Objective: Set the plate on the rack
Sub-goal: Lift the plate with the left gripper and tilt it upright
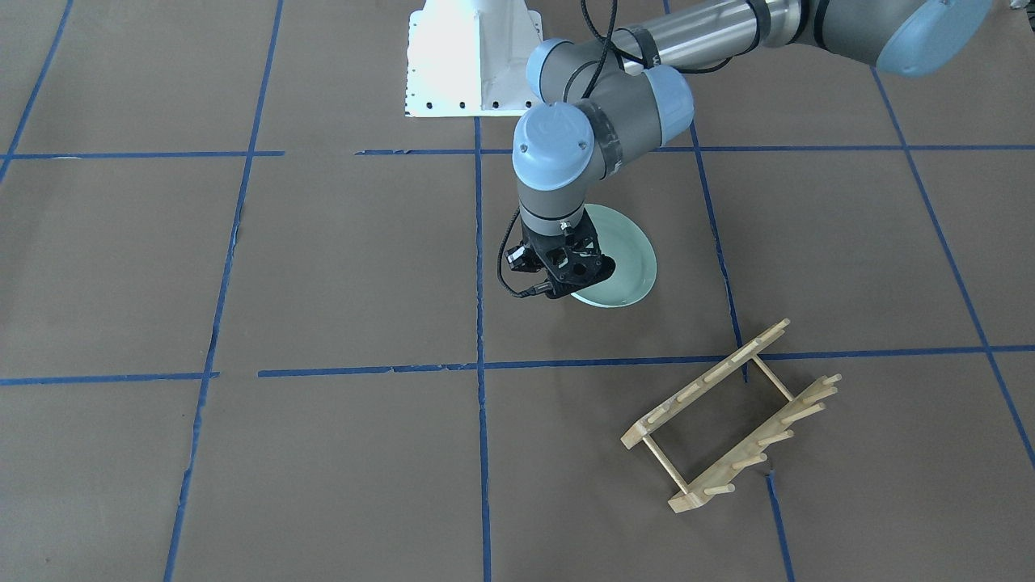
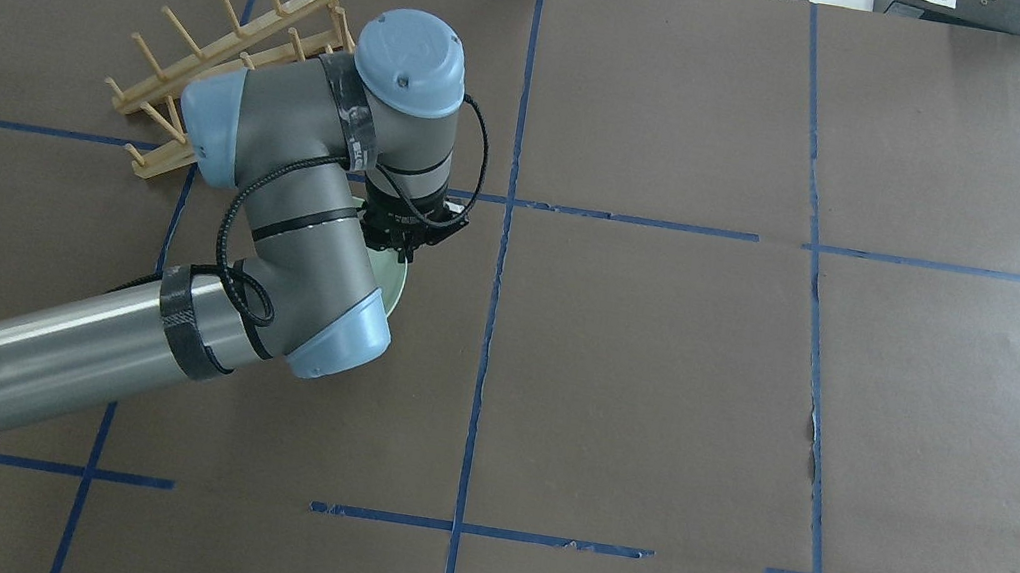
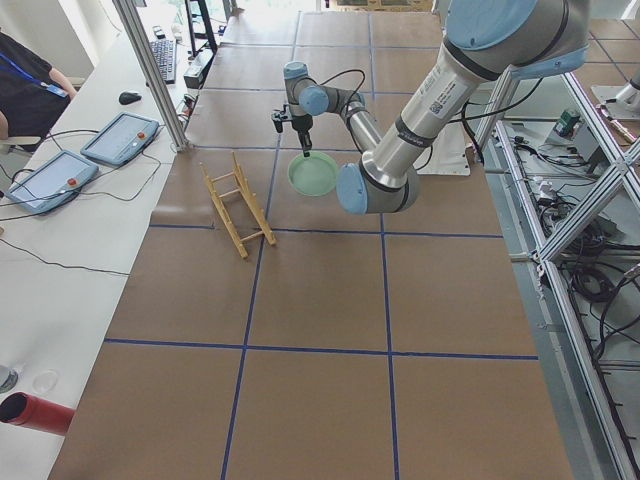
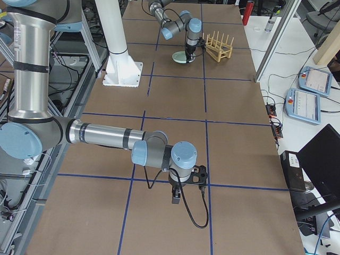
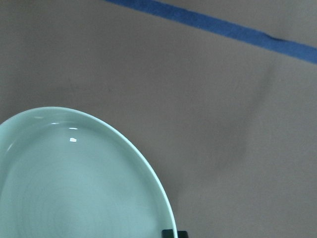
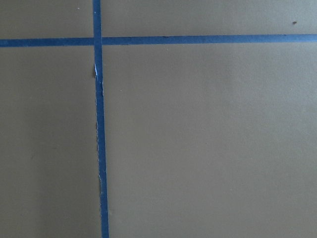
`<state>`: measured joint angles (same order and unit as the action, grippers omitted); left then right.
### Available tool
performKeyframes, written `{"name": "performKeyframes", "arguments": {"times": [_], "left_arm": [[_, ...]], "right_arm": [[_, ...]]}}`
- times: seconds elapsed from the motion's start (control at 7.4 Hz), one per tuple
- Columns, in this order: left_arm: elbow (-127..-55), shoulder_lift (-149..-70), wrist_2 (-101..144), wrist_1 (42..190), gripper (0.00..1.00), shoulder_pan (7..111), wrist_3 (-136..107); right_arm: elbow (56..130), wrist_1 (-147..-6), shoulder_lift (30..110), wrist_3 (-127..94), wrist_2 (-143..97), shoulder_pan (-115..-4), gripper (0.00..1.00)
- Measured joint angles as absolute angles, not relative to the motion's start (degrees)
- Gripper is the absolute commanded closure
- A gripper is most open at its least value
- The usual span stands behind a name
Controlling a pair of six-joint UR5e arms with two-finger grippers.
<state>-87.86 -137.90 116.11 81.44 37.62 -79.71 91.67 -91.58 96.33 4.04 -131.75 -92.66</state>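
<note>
The pale mint-green plate (image 1: 627, 246) is near the table's middle and looks tilted and slightly off the paper. My left gripper (image 1: 576, 279) points down and is shut on its rim. The left wrist view shows the plate (image 5: 74, 183) filling the lower left, with two dark fingertips (image 5: 170, 233) at its rim. In the overhead view my arm hides all but a sliver of the plate (image 2: 395, 282). The light-wood rack (image 1: 732, 416) stands on the table apart from the plate, and also shows in the overhead view (image 2: 202, 48). My right gripper (image 4: 186, 183) hangs over bare paper far away; I cannot tell its state.
Brown paper with blue tape lines (image 1: 479, 368) covers the table. The white robot base (image 1: 473, 61) stands at the table's edge. Tablets (image 3: 120, 138) and cables lie on a side bench beyond the rack.
</note>
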Motion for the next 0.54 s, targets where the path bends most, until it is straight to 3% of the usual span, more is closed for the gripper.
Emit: {"name": "performKeyframes", "arguments": {"times": [0.27, 0.54], "left_arm": [[-96.46, -136.58, 120.89, 81.88, 1.0, 45.05, -79.08], [-100.28, -136.39, 128.41, 86.98, 1.0, 53.82, -78.29]], "right_arm": [[91.67, -91.58, 96.33, 4.04, -131.75, -92.68, 0.0], [91.67, -91.58, 96.33, 4.04, -131.75, -92.68, 0.0]]}}
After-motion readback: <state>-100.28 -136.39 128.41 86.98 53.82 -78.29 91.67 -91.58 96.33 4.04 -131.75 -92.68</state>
